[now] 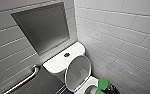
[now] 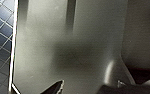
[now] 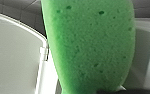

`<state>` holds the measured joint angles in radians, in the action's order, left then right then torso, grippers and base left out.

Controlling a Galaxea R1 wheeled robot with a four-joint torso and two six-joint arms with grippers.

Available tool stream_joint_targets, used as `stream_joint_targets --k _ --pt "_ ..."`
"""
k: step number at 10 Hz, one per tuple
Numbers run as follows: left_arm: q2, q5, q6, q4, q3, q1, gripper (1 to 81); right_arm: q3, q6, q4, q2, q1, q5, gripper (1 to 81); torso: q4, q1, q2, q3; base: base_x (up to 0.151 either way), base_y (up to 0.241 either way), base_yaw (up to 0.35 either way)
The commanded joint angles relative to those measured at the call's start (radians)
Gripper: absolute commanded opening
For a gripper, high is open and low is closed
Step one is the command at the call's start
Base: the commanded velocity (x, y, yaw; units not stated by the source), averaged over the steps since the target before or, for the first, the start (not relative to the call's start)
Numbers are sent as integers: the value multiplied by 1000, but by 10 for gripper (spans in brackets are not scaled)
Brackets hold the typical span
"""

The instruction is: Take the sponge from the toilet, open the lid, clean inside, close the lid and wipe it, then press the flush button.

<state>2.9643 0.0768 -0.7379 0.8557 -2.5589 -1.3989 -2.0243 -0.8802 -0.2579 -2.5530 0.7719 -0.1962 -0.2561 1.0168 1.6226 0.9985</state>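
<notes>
1. Sponge [image 1: 102,83]: bright green, at the lower right of the head view, clamped at its lower end in the right gripper [image 1: 112,89], whose dark body sits just beside it.
2. It hangs over the right part of the rim of the toilet [image 1: 56,64]. I cannot tell whether it touches the rim.
3. In the right wrist view the sponge looms large and porous, upright from the dark edge of the gripper, with white toilet surfaces behind it on both sides and grey wall tiles beyond.
4. White and glossy, the lid [image 1: 78,72] is raised, tilted back toward the tank, with its greyish underside facing the camera.
5. On the flat tank top behind it, the dark round flush button [image 1: 66,54] sits near the middle.
6. Only a small part of the open bowl [image 1: 92,88] shows, between the lid and the sponge.
7. The toilet stands in a corner of tiled walls [image 1: 121,32]. A square grey recess [image 1: 42,27] is set into the wall to the left of the tank, and a metal grab bar [image 1: 24,80] slants below it.
8. Left gripper [image 2: 88,89]: it faces a smooth grey panel [image 2: 66,45], with dark blue floor tiles [image 2: 1,37] beside that. I cannot tell whether it is open or closed.
</notes>
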Motion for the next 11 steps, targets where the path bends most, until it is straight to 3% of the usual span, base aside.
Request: stream_joint_targets --k 1,7,11 --pt "-11 57 -3 -1 0 5 811 70 -5 -9 84 -22 -11 10 0 0 0 0 0 0 0" --pt "-2 54 -3 8 0 5 811 351 -3 5 353 88 -103 10 0 0 0 0 0 0 0" --pt "-2 52 -3 11 0 4 811 357 -2 5 370 217 -198 10 0 0 0 0 0 0 0"
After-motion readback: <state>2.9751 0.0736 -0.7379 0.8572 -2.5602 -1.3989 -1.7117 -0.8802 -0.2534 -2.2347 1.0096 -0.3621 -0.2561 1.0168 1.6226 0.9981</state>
